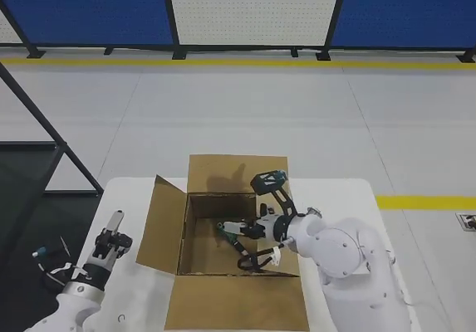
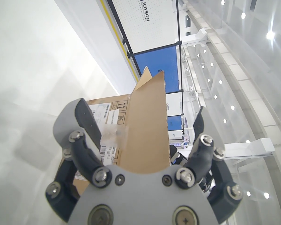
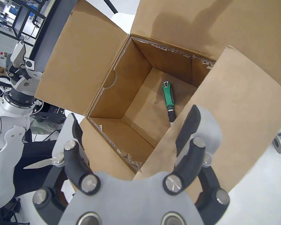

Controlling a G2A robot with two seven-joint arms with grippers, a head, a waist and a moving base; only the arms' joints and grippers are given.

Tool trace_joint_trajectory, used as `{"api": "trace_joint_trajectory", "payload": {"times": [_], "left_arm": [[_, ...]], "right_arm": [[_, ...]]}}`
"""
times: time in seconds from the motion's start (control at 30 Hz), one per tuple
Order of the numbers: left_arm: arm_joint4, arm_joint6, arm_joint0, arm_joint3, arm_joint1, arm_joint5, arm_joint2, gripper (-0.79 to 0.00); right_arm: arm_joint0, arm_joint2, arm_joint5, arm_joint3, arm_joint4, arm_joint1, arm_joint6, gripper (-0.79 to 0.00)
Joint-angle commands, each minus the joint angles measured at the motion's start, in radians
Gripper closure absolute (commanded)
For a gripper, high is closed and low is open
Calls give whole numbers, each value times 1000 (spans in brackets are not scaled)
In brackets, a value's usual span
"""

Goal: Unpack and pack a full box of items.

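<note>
Your right claw [image 1: 242, 246] is hanging over the open box [image 1: 238, 173] with its fingers spread wide and nothing between them. The green tool [image 3: 168, 94] is lying flat on the box floor, and its thin end is hiding behind the right flap [image 3: 236, 99]. That flap is standing up right next to your claw, so I am thinking it is the first trouble. If you are going down without watching it, a finger may be catching its edge. That may be bending the flap in over the tool, or dragging the whole box across the table [image 1: 337, 195]. The box looks deep and the tool is lying low, so your arm may also be bumping the right wall while you are reaching in. Because the tool is flat on the cardboard, the fingers may be scraping the floor or sliding off the handle. Then the tool may be spinning away toward a corner, where it is harder to get. If you are pinching only the very end of the handle, the tool may be tipping and dropping back as you are lifting. Your left claw [image 1: 113, 238] is sitting on the left of the box, facing the left flap [image 2: 145, 122], with its fingers spread and holding nothing. It is not holding the box steady, so a bump from the right side may be sliding the box toward it.
</note>
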Motion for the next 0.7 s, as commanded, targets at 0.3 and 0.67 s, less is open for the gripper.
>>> {"api": "trace_joint_trajectory", "payload": {"times": [0.3, 0.67], "left_arm": [[8, 16, -29, 8, -2, 7, 14, -785], [3, 40, -30, 6, -4, 8, 17, -785]], "right_arm": [[19, 38, 4, 2, 35, 21, 11, -785], [60, 4, -1, 161, 69, 32, -24, -785]]}}
